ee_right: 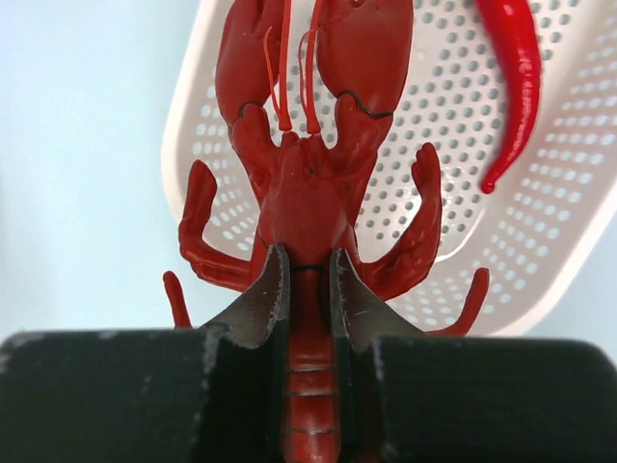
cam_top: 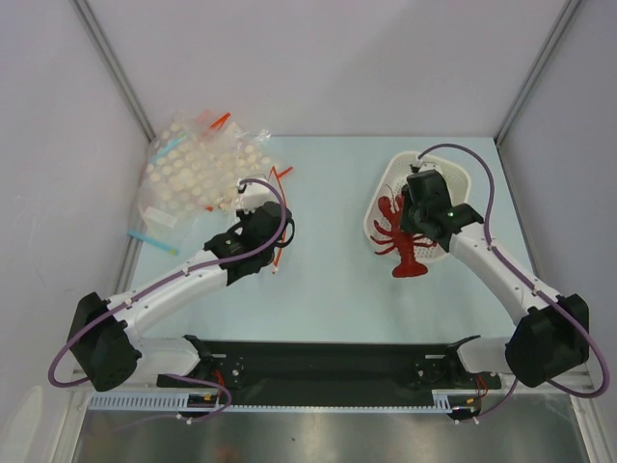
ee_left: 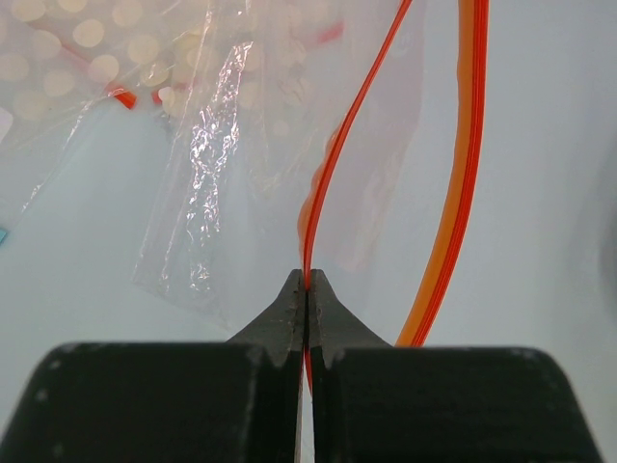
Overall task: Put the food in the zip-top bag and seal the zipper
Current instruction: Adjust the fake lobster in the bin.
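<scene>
The left tool [ee_left: 307, 282] is pinched shut on one red zipper [ee_left: 333, 174] strip of the clear bag [ee_left: 241, 193], apparently to hold its mouth apart above the counter [cam_top: 328, 280]. The right tool [ee_right: 308, 258] clamps the lobster [ee_right: 308, 183], whose tail juts over the white basket [ee_right: 569, 193] rim, by the middle of its body, which looks like the easiest handle for lifting.

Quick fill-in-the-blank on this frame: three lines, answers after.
1. Of the left gripper and right gripper, the lobster is gripped by the ____ one.
2. The left gripper is shut on the zipper of the zip-top bag, whose mouth stands ____.
3. The lobster's claws lie over a perforated basket coloured ____.
Answers: right; open; white.
</scene>
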`<state>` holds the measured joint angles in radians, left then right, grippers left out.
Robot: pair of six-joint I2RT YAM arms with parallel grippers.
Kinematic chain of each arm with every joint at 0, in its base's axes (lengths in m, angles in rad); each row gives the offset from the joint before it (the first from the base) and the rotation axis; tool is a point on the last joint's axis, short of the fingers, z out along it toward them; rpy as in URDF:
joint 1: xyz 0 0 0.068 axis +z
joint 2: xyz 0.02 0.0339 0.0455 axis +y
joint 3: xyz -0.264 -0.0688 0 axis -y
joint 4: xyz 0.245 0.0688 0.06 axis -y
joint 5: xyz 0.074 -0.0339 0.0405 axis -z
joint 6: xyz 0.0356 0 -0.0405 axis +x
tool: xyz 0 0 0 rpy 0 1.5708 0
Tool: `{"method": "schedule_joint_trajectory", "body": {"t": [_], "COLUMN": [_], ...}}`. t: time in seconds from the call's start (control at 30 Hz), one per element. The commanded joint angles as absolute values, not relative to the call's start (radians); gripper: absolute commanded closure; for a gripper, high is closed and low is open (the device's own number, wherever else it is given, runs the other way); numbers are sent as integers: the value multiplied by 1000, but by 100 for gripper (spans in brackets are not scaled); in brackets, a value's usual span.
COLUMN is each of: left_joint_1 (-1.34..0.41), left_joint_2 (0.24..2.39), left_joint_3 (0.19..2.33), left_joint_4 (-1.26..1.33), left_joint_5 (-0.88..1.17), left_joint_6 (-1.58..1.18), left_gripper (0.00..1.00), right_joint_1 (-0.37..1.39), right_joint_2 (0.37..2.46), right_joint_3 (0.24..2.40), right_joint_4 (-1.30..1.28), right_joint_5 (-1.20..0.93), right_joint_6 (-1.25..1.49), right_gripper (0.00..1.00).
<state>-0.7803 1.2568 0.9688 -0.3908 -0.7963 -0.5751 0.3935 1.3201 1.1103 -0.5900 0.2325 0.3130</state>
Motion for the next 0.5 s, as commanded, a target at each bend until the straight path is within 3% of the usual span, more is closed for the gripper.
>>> {"method": "schedule_joint_trajectory", "body": {"t": [0.0,0.2,0.47], "left_joint_1": [-779,-779,-779], "left_joint_2": [1243,1244,1239], "left_joint_3": [983,980,979], "left_joint_4": [-365,-357,-351], "left_joint_5": [-781,-761,-758], "left_joint_6": [-563,-563,-558], "left_gripper": [100,100,100], "right_joint_1": [391,371,354], "right_joint_2": [1241,1083,1058], "right_joint_3": [1056,963,865], "right_joint_4": [-460,-308,-201], "right_joint_5": [166,68,106], "right_joint_6": [327,342,532], "right_gripper": [98,99,100]}}
